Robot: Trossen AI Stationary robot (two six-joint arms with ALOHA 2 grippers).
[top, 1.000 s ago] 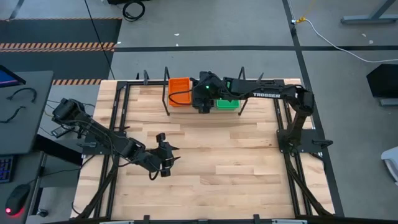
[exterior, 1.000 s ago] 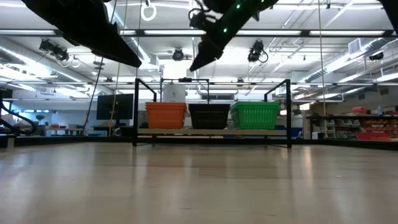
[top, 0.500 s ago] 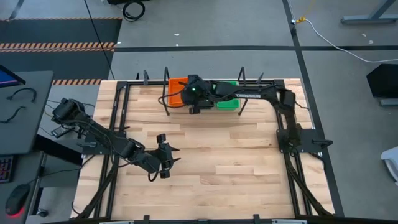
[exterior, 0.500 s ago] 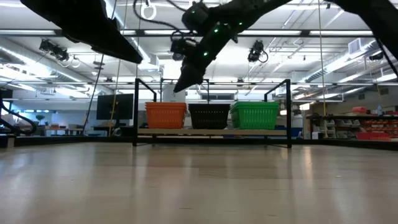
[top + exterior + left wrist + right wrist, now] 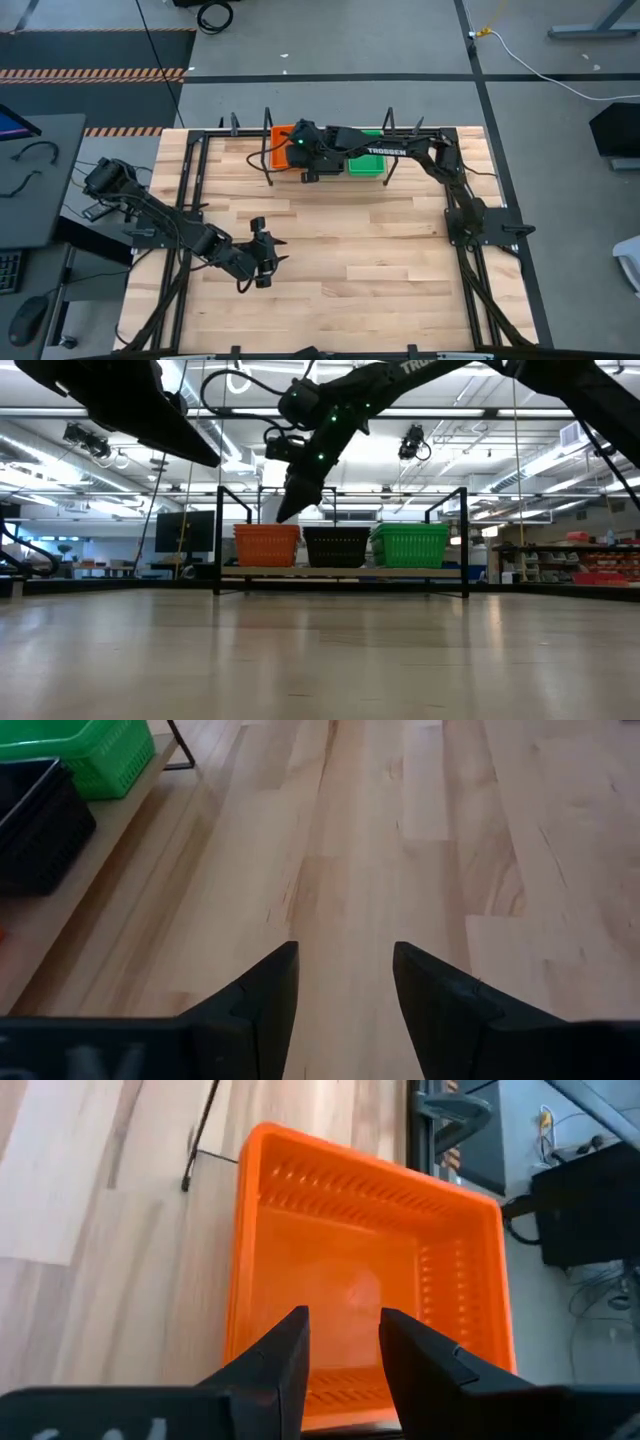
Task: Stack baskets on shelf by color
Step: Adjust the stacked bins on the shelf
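"TROSSEN" on right arm. Right gripper [image 5: 342, 1342] part-open, empty, above orange basket [image 5: 365, 1270] on shelf [image 5: 340, 572]. Left gripper [image 5: 345, 982] apart, empty, over counter [image 5: 400, 250].

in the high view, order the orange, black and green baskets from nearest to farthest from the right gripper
1. Orange basket: left end of the shelf, directly under the right gripper.
2. Black basket: middle of the shelf, mostly hidden under the arm from above.
3. Green basket: right end, farthest.
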